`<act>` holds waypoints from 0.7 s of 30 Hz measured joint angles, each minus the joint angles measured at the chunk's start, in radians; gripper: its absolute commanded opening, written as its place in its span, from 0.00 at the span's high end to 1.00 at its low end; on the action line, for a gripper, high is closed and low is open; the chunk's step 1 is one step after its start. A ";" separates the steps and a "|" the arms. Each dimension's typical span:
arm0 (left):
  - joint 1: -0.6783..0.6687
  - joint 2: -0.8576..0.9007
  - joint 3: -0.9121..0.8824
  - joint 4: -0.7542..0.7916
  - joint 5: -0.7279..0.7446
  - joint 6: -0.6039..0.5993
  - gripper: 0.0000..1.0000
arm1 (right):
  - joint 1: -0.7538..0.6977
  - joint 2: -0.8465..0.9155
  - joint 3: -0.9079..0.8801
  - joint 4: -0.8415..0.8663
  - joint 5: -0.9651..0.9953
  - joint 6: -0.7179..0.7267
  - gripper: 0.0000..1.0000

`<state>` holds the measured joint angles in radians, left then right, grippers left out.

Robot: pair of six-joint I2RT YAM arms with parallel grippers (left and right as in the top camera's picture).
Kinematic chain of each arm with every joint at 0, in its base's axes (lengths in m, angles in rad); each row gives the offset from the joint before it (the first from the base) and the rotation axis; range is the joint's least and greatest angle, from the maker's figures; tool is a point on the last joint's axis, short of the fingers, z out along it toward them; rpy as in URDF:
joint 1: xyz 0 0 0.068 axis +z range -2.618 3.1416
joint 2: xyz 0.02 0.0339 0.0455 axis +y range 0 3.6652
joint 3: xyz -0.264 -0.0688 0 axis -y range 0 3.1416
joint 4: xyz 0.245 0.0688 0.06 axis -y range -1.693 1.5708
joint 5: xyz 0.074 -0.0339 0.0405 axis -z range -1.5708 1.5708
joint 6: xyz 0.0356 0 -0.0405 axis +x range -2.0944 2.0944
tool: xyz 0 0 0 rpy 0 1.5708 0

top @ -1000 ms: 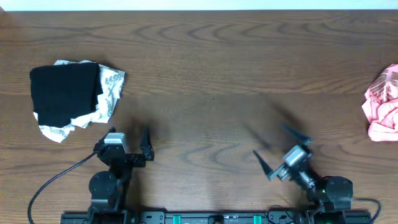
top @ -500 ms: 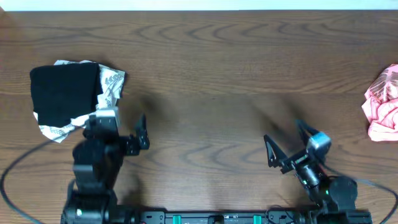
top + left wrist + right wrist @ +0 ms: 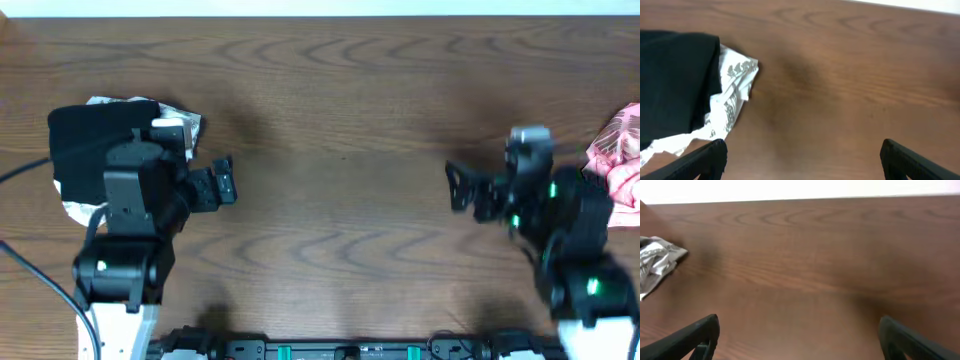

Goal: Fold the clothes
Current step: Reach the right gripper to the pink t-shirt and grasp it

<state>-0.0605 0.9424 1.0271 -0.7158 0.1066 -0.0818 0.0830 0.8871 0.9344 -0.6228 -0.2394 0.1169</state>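
Salmon-pink T-shirt (image 3: 620, 165): crumpled in a heap at the far right of the wooden table (image 3: 340, 90), partly cut off by the edge of the overhead picture. Not held or touched by either gripper's fingers. Lettering not to be made out.

Nearest, toward the table's front edge: left arm (image 3: 130, 200) up over the left part of the table, overlapping the right side of the black folded garment (image 3: 85, 150) in the overhead view; touching it or not, cannot tell. On the other side, right arm (image 3: 565, 215), just beside the T-shirt in that view, dark fingers pointing toward the middle of the table.

Left gripper (image 3: 804, 145): jaws spread wide, nothing between them but bare wood. Right gripper (image 3: 799, 319): likewise wide apart and empty, only tabletop between the fingertips.

Farther out on the left: the black folded garment, lying flat on top of a white cloth with grey leaf-like pattern (image 3: 735, 85), the cloth peeking out crumpled at the garment's right side and near edge. Well apart from the T-shirt, with the bare middle of the table between them.

Farthest: back edge of the table, against a pale strip (image 3: 320, 7).
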 measured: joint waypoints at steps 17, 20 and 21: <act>0.000 0.135 0.050 0.034 0.007 0.013 0.02 | -0.256 0.542 0.271 -0.145 0.046 0.151 0.04; 0.000 0.181 0.051 0.039 0.010 0.024 0.02 | -0.330 0.618 0.359 -0.194 0.077 0.169 0.06; 0.000 0.203 0.051 0.038 0.011 0.027 0.02 | -0.357 0.643 0.392 -0.209 0.090 0.180 0.07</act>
<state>-0.0605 1.1454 1.0779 -0.6777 0.1177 -0.0544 -0.2737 1.5303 1.3262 -0.8314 -0.1497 0.2966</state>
